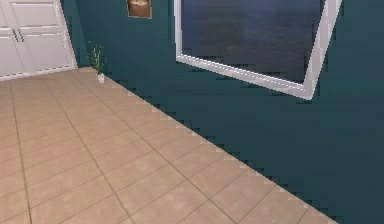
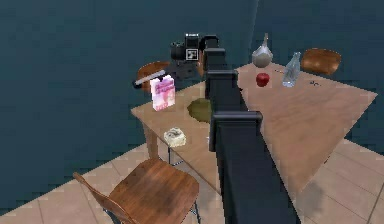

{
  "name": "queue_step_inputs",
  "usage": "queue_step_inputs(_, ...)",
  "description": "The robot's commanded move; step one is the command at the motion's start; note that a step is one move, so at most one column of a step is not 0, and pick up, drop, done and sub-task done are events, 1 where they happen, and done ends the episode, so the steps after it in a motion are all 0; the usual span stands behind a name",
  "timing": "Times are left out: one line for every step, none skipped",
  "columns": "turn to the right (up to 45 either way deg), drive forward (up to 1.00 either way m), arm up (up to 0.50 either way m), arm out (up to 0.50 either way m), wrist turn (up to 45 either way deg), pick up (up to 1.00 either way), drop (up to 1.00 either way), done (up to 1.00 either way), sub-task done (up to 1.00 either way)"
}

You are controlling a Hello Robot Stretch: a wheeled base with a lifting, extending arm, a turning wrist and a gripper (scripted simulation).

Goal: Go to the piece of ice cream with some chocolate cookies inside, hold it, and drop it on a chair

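Teal wall [image 1: 260, 140], tan tiled floor [image 1: 80, 150], white door [image 1: 30, 35]. On the light-brown worktop [image 2: 310, 120], a pink box [image 2: 163, 92] and red ball [image 2: 262, 79]; beside the worktop, a reddish-brown chair [image 2: 158, 188].

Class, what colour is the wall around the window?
The wall is dark teal, seen best in the forward view, where it surrounds the white-framed window.

On the wooden worktop [image 2: 310, 115] are set a pink box [image 2: 163, 92], a red round thing [image 2: 262, 79], a clear glass bottle [image 2: 291, 70], a grey bulbous vase [image 2: 262, 50] and a small pale lump [image 2: 177, 135].

Teal walls [image 1: 340, 150] meet tan floor tiles [image 1: 90, 150] (white-framed window [image 1: 250, 35] above).
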Motion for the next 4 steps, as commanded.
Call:
queue_step_inputs(0.0, 0.0, 0.0, 0.0, 18.0, 0.0, 0.0, 0.0, 0.0)
queue_step_inputs(0.0, 0.0, -0.02, 0.0, 0.0, 0.0, 0.0, 0.0, 0.0)
queue_step_inputs(0.0, 0.0, -0.32, 0.0, 0.0, 0.0, 0.0, 0.0, 0.0)
queue_step_inputs(0.0, 0.0, 0.0, 0.0, 0.0, 1.0, 0.0, 0.0, 0.0)
